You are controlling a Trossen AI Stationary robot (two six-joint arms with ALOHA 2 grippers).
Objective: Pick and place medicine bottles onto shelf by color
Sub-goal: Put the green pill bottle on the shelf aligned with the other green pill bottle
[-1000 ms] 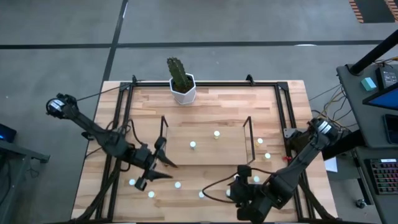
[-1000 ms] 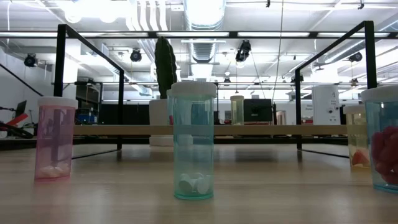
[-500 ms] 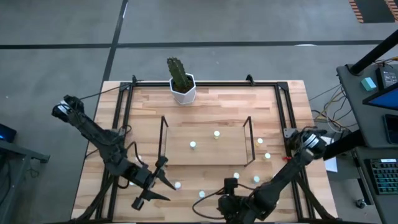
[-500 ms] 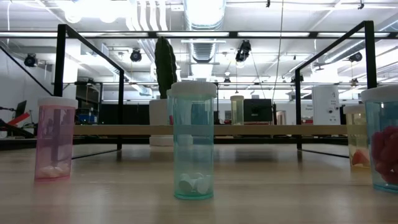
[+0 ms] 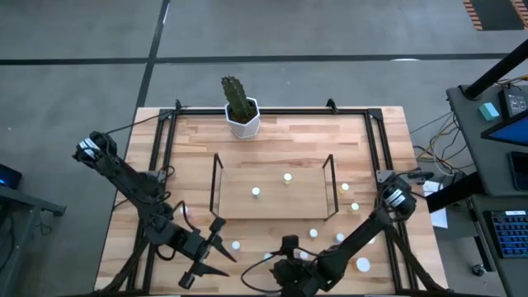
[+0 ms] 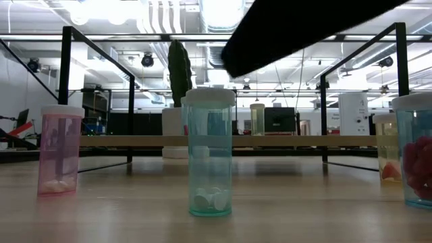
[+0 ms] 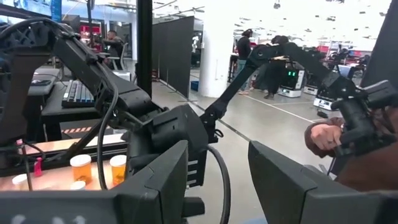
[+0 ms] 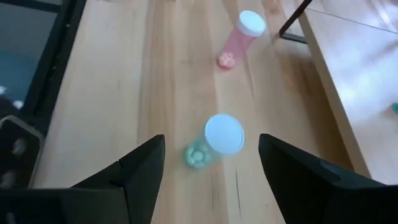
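My right gripper (image 8: 211, 142) hangs open above a greenish medicine bottle (image 8: 217, 140) with a white cap, which stands on its base near the table's front edge (image 5: 268, 256). One finger shows on each side of the bottle, and neither touches it. A pink bottle (image 8: 241, 36) stands farther toward the table's left, beside the shelf's (image 8: 348, 68) corner. My left gripper (image 5: 216, 244) is open and empty at the near left, held about level and pointing at the right arm (image 7: 168, 134). Two bottles (image 5: 256, 192) (image 5: 287, 176) stand on the shelf (image 5: 239, 202).
More bottles stand loose right of the shelf (image 5: 344, 187) (image 5: 355, 206) and in front of it (image 5: 313, 233) (image 5: 339, 238) (image 5: 361, 265). A cactus in a white pot (image 5: 242, 115) stands at the far edge. A black frame (image 5: 165, 157) borders the table. The right arm (image 6: 304, 27) crosses the top of the low view.
My right gripper has come down and gone toward the table's left along the near edge, to a place above the greenish bottle; its arm now shows at the top of the low view. My left gripper has moved toward the near edge. No bottle has moved.
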